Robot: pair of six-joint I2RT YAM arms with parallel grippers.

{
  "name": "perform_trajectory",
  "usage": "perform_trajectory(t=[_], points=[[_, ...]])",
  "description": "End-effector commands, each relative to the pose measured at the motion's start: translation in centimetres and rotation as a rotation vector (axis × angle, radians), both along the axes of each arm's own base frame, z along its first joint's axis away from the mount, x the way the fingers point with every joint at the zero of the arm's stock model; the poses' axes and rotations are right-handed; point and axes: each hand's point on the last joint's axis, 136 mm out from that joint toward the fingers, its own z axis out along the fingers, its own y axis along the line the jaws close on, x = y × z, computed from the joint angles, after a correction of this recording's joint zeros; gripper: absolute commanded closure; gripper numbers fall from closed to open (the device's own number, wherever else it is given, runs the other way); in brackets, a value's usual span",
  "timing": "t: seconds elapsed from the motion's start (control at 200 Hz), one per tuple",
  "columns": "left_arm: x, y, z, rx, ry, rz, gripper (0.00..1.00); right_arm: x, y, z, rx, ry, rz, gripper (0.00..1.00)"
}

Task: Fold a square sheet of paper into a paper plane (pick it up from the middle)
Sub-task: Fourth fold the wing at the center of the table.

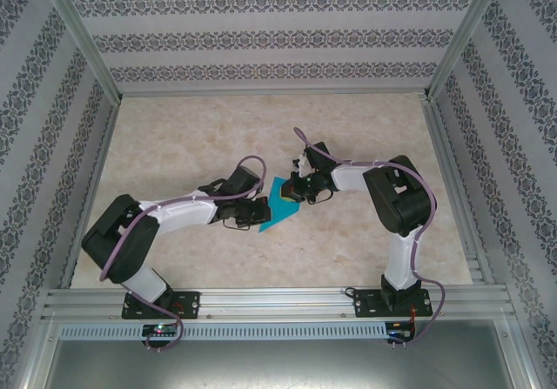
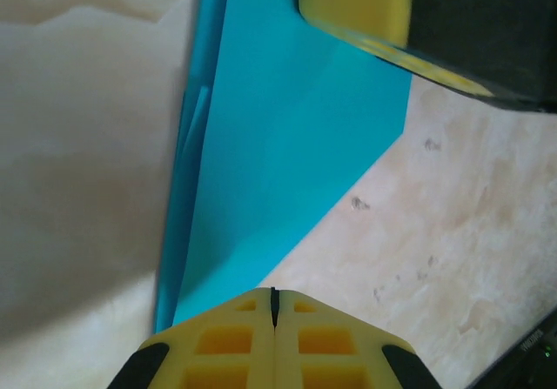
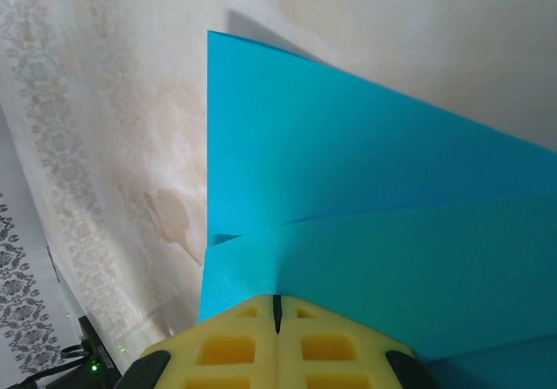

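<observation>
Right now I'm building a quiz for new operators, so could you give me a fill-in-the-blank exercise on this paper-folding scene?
The paper on the table is ___ in colour. The right gripper is ___ on the paper. The left gripper has ___ finger pads. Overlapping layers show the paper is already partly ___.
Missing words: blue, shut, yellow, folded.

Left arm [image 1: 165, 211] and right arm [image 1: 396, 197] with white links, bulky black joint housings, lilac cable [image 1: 252, 158] looped along each, black base plates [image 1: 161, 305] on aluminium rail [image 1: 278, 300], yellow grid-moulded finger pads [image 2: 228, 347] edged black
</observation>
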Motion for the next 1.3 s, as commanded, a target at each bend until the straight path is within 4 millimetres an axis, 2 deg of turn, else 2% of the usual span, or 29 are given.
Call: perform_trajectory(t=[0.0,0.165,0.285,0.385,0.515,0.595,0.679,0.784,0.989,1.089,1.194,1.294], points=[[1.0,-0.2,-0.8,0.013,-0.005,-0.004,1.00,-1.7,-4.1,-6.3,-0.242,0.118,-0.078,1.00],[-0.2,1.7,-3.2,0.116,0.049,0.006,1.00,-1.9,-4.2,-6.4,-0.246,0.123,-0.078,1.00],[-1.3,2.4,-3.7,0.122,0.072,0.008,1.00,-1.9,-4.3,-6.5,-0.247,0.124,-0.079,1.00],[-1.6,2.2,-2.9,0.086,0.056,0.004,1.00,-1.9,-4.3,-6.3,-0.242,0.120,-0.077,1.00],[-0.5,1.0,0.0,-0.002,-0.026,0.004,1.00,-1.8,-4.2,-6.2,-0.240,0.117,-0.076,1.00],[-0.1,1.1,0.6,0.003,-0.052,0.014,1.00,-1.9,-4.2,-6.3,-0.240,0.120,-0.075,1.00],[0.0,1.7,-0.2,0.047,-0.040,0.021,1.00,-1.8,-4.2,-6.3,-0.239,0.119,-0.077,1.00],[-0.6,1.9,-1.9,0.075,0.018,0.018,1.00,-1.8,-4.1,-6.2,-0.236,0.118,-0.077,1.00],[-2.0,3.1,-3.9,0.115,0.074,0.040,1.00,-1.6,-3.8,-5.6,-0.221,0.107,-0.072,1.00],[-2.7,3.5,-4.5,0.119,0.098,0.049,1.00,-0.9,-3.0,-3.9,-0.176,0.060,-0.055,0.99],[-3.2,3.9,-4.9,0.129,0.113,0.052,1.00,0.5,-1.1,0.3,-0.057,-0.061,-0.008,0.98],[-3.5,4.1,-5.3,0.138,0.125,0.051,1.00,0.4,0.7,4.0,0.028,-0.159,0.054,0.96]])
